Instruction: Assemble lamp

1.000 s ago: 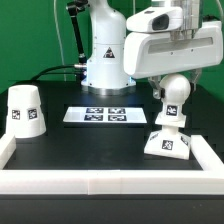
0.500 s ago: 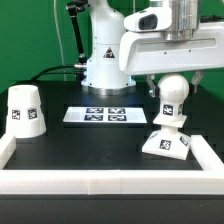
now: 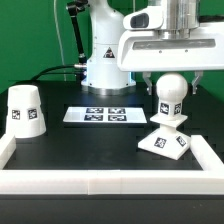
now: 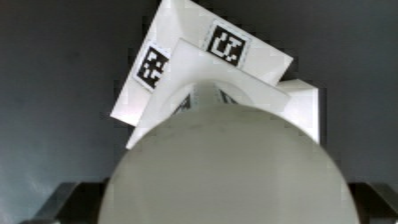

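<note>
The white lamp bulb (image 3: 172, 92) stands on its stem in the flat square base (image 3: 165, 144) at the exterior view's right. The base sits skewed, with one tagged side facing the camera. My gripper (image 3: 173, 86) comes down from above with a finger on each side of the bulb's round head, shut on it. In the wrist view the bulb (image 4: 222, 160) fills the space between my jaws (image 4: 222, 206), and the tagged base (image 4: 199, 58) lies beyond it. The tapered lamp shade (image 3: 25, 108) stands alone at the exterior view's left.
The marker board (image 3: 100, 115) lies flat in the middle of the black table. A low white wall (image 3: 100, 181) runs along the front and both sides; its right side (image 3: 210, 155) is close to the base. The robot's white pedestal (image 3: 105, 60) stands behind.
My gripper has turned about the bulb. The base has turned with it and now sits more skewed. The shade has not moved.
</note>
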Tool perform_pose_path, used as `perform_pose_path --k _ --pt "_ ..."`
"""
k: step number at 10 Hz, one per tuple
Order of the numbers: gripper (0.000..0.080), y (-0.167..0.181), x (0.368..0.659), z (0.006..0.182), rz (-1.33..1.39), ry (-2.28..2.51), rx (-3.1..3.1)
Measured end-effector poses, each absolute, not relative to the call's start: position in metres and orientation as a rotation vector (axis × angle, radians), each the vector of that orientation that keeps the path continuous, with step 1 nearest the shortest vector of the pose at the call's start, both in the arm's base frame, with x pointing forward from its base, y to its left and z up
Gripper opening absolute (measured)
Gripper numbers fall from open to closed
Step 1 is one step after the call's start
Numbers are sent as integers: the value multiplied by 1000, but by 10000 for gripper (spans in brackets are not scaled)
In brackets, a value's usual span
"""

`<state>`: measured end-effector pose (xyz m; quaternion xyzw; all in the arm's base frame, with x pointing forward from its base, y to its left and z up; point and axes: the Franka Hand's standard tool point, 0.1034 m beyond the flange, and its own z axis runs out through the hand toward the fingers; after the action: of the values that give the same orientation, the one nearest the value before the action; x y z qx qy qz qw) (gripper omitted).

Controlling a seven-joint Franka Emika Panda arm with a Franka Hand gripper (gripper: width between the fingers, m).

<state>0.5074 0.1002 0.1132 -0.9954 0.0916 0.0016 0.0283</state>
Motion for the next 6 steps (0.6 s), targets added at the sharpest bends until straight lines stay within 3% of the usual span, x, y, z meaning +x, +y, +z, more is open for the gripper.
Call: perform_pose_path --k 6 --pt "579 104 502 113 35 907 -2947"
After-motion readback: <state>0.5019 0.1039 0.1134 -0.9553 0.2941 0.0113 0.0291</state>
